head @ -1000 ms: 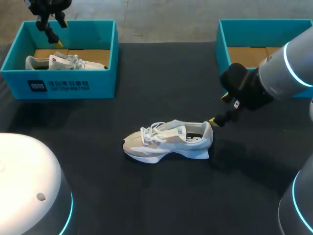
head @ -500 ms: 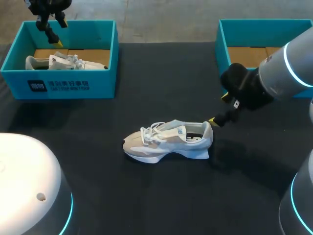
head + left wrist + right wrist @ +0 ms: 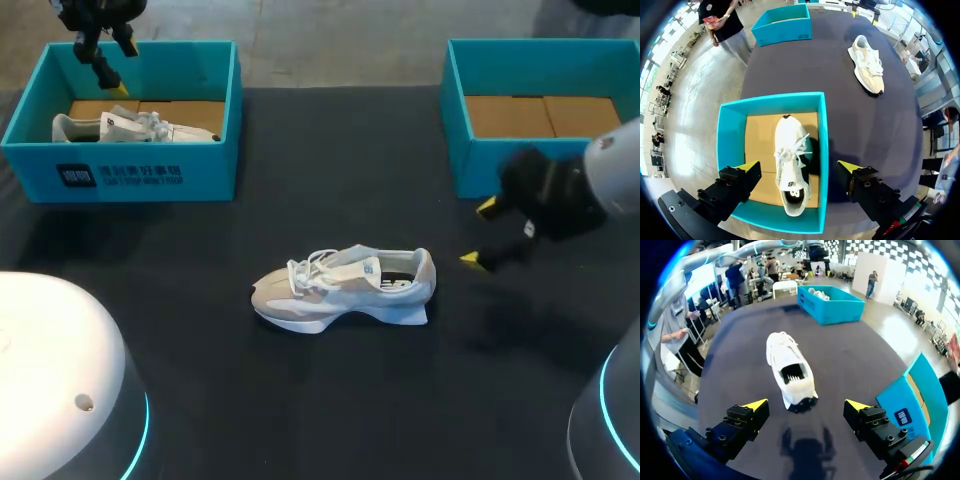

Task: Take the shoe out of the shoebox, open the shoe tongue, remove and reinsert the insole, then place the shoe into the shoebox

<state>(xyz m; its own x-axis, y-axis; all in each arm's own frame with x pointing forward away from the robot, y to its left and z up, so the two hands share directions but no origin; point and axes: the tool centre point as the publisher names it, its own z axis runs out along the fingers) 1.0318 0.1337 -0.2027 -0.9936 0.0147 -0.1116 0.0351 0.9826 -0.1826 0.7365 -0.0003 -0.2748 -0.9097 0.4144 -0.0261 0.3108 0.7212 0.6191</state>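
A pale shoe (image 3: 345, 288) stands on its sole at the middle of the dark tabletop (image 3: 330, 170), toe toward the left of the frame and heel toward the right, its laces loose. The right gripper (image 3: 478, 234) hangs at the right of the frame, near the heel but apart from it, just in front of the right box (image 3: 452, 120); its fingers are spread wide and hold nothing. From its wrist, the shoe (image 3: 790, 367) lies ahead of the fingers, heel nearest. The right box sits at the upper right, its cardboard floor showing. At the upper left, the left gripper (image 3: 797, 167) hangs above the left box (image 3: 120, 178), fingers wide apart and holding nothing. A second shoe (image 3: 791, 167) lies in that box.
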